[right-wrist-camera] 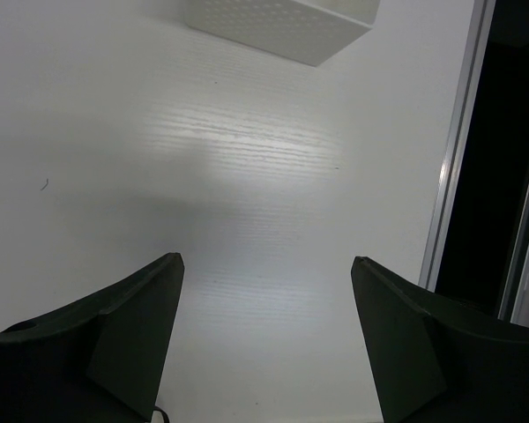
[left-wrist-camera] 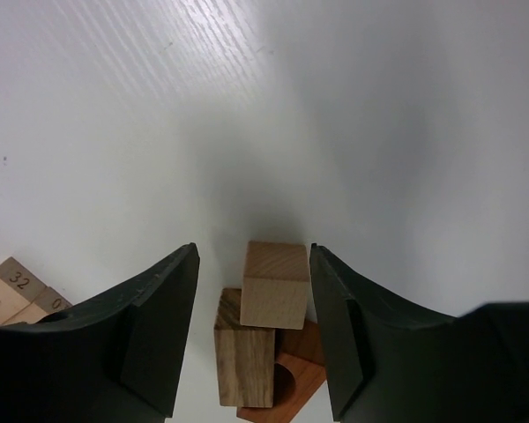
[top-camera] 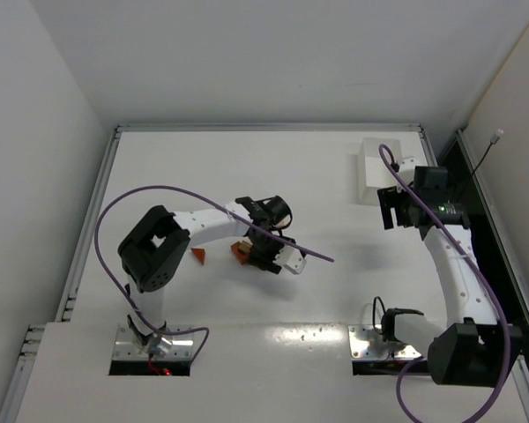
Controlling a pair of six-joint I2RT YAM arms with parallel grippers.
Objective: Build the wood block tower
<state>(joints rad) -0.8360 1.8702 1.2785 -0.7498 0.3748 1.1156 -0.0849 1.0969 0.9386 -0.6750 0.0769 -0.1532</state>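
**White surface, cube straddled on a young tower**

Our left claw [left-wrist-camera: 255,254] stands apart around a pale cube [left-wrist-camera: 276,284]. One of its fingers [left-wrist-camera: 339,326] looks to be right at the cube's side. On the other side a strip of surface [left-wrist-camera: 247,132] shows past the cube, so we do not call this a clamp. The cube seems to rest on a darker tan block [left-wrist-camera: 244,363] and a reddish-brown arch piece [left-wrist-camera: 298,379] just below it; we cannot tell whether it sits square.

Off at the edge of that wrist view lie pale numbered blocks [left-wrist-camera: 13,295], apart from the stack. From above, a reddish wedge [top-camera: 197,256] lies beside the left arm. Our right claw [right-wrist-camera: 266,264] hangs wide apart and holds nothing. It is near the white tray [right-wrist-camera: 282,26] and well apart from the blocks.

We judge the tower barely begun, with the cube on its base pieces as the step in hand. The next move calls for care:
- If we grip, both fingers should meet the cube evenly.
- If we let go, we should rise straight, so neither finger drags the cube off its perch.
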